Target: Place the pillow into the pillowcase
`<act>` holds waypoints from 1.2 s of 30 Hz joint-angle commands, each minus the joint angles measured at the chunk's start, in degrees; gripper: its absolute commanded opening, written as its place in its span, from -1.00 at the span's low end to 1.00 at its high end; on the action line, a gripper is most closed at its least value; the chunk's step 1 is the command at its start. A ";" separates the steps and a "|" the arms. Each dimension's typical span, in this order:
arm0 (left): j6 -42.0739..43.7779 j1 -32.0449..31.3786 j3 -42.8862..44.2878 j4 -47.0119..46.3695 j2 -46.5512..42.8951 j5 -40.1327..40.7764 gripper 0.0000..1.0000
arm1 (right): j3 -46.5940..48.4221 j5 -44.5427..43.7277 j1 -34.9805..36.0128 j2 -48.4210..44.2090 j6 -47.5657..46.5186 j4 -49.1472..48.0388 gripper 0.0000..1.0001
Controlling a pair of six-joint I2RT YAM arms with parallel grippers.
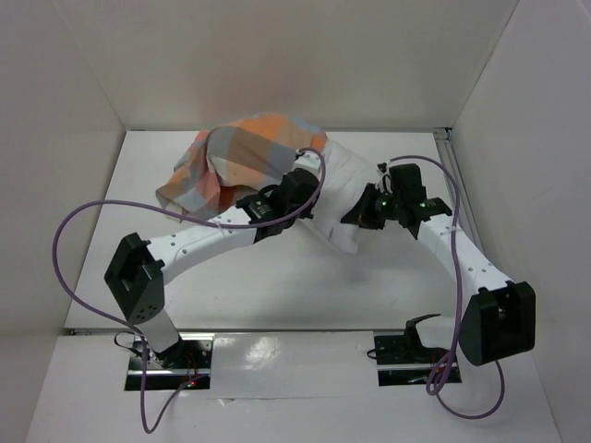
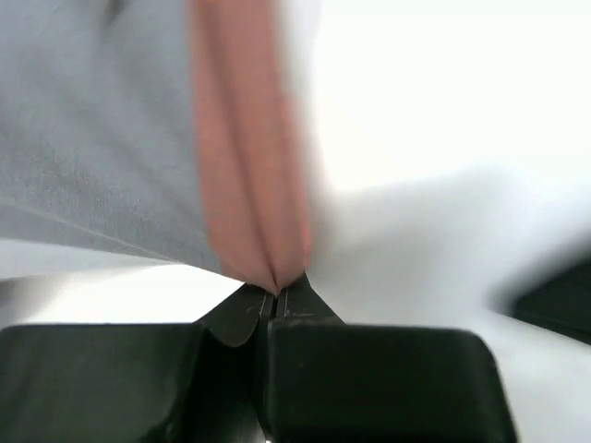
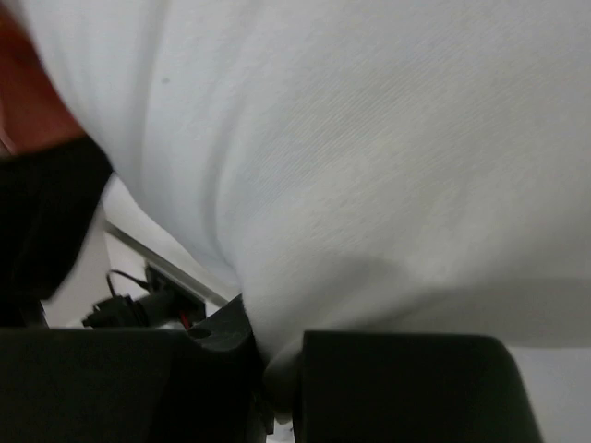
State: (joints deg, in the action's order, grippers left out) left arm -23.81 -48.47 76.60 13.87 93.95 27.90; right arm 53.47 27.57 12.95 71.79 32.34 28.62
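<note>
Pillow (image 1: 349, 180): plain white, plump, held up over the white table (image 1: 268, 277) toward its far middle, set on a diagonal with one end pointing near-right and bare. Its far-left end is covered by the pillowcase (image 1: 242, 159), a check of orange, blue-grey and tan squares, bunched and draped in a hump over that end, with a loose skirt trailing down to the left onto the table. How far the pillow reaches inside the cover cannot be told. Left gripper (image 2: 274, 293): jaws together, clamped on a thin orange fold of the pillowcase at its open edge; blue-grey cloth hangs to one side of the fold in the wrist view, white pillow to the other. Right gripper (image 3: 277, 374): at the bare near-right end of the pillow, jaws drawn in on a pinch of the white fabric, which fills nearly the whole wrist view and runs down between the two fingers. Left arm (image 1: 212, 238): white links, stretched from its base across the table to the middle of the bundle. Right arm (image 1: 462, 254): bent in from the right side. Purple cables (image 1: 66, 231): one looped off each arm. Surround: white walls (image 1: 277, 55) on three sides; a metal rail (image 1: 462, 185) along the table's right edge.
</note>
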 commanded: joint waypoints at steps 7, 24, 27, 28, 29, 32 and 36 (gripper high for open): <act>0.51 -1.30 18.66 -4.12 0.09 -25.70 -1.00 | 7.79 0.11 -0.64 -1.04 6.61 -15.71 -1.00; -4.13 -8.49 37.28 24.00 -16.17 -26.13 -1.00 | 15.69 -7.54 -1.79 -21.77 -12.83 27.70 -1.00; -5.54 -8.49 46.48 31.46 -14.07 -30.00 -1.00 | 17.71 -5.86 -1.79 -23.01 -12.83 34.64 -1.00; -6.33 -8.49 49.41 36.53 -11.28 -30.53 -1.00 | 19.37 -5.86 -1.79 -23.01 -13.35 38.66 -1.00; -6.86 -8.49 52.31 38.93 -9.59 -31.32 -1.00 | 20.17 -5.86 -1.79 -23.01 -13.35 40.62 -1.00; -8.44 -2.26 56.83 42.64 -4.24 -37.37 -1.00 | 22.37 -5.86 -1.79 -20.38 -12.48 46.08 -1.00; -7.83 7.40 48.66 38.97 1.99 -41.43 -1.00 | 22.21 -2.36 -1.79 -14.67 -9.23 44.17 -0.94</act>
State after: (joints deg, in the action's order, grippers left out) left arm -29.98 -46.48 128.66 62.06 89.36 -7.68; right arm 74.37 22.44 10.74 53.71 22.17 73.71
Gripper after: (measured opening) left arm 0.048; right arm 0.103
